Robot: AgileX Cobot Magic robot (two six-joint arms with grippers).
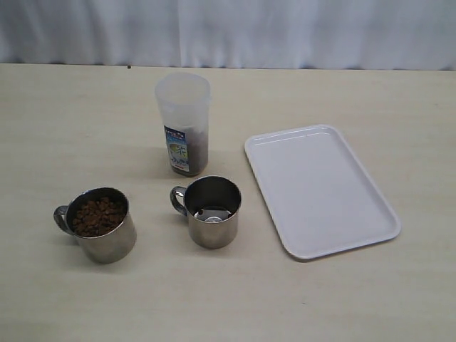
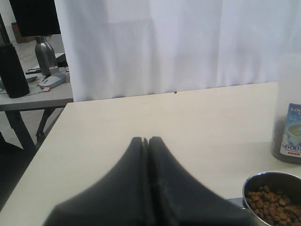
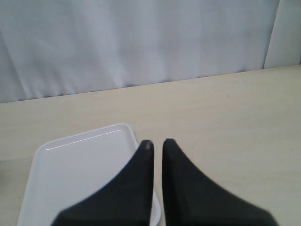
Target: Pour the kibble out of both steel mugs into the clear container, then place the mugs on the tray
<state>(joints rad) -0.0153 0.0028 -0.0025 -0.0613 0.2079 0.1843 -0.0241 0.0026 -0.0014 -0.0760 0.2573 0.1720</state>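
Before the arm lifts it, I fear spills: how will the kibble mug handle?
The mug looks rigid steel, its shiny wall probably slippery. Its loose kibble would likely spill if tilted. Short and wide, it should resist tipping.

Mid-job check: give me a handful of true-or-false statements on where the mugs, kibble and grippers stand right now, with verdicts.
1. The steel mug farther from the tray holds kibble. True.
2. The steel mug nearer the tray is full of kibble. False: its bare steel bottom shows.
3. One mug stands on the tray. False: both stand on the table.
4. The clear container has kibble at its bottom. True.
5. The left gripper grips a mug. False: it is shut on nothing.
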